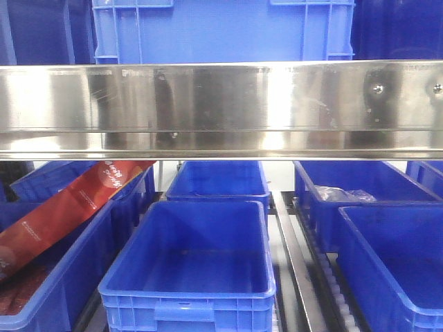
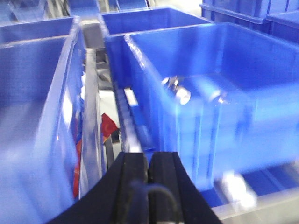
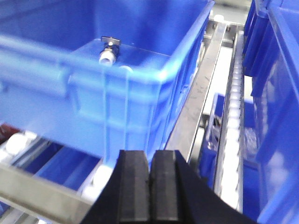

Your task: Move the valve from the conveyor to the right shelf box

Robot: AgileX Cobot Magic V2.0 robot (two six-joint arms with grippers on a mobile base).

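The valve [image 3: 108, 50], silvery with white caps, lies on the floor of a blue shelf box [image 3: 140, 79], close to that box's near wall. The left wrist view shows the same valve [image 2: 182, 91], blurred, inside the box [image 2: 224, 116]. My left gripper [image 2: 148, 156] hangs shut and empty, in front of the box's near left corner. The right gripper [image 3: 150, 154] is also shut with nothing in it, in front of the near right corner. The front view shows the middle box [image 1: 201, 277], but neither the valve nor the grippers. The conveyor is out of view.
A stainless shelf beam [image 1: 221, 107] crosses the front view above the boxes. More blue boxes stand left, right and behind; the left one [image 1: 41, 297] holds a red packet [image 1: 62, 207]. Metal rails and white rollers [image 3: 233, 116] run between the boxes.
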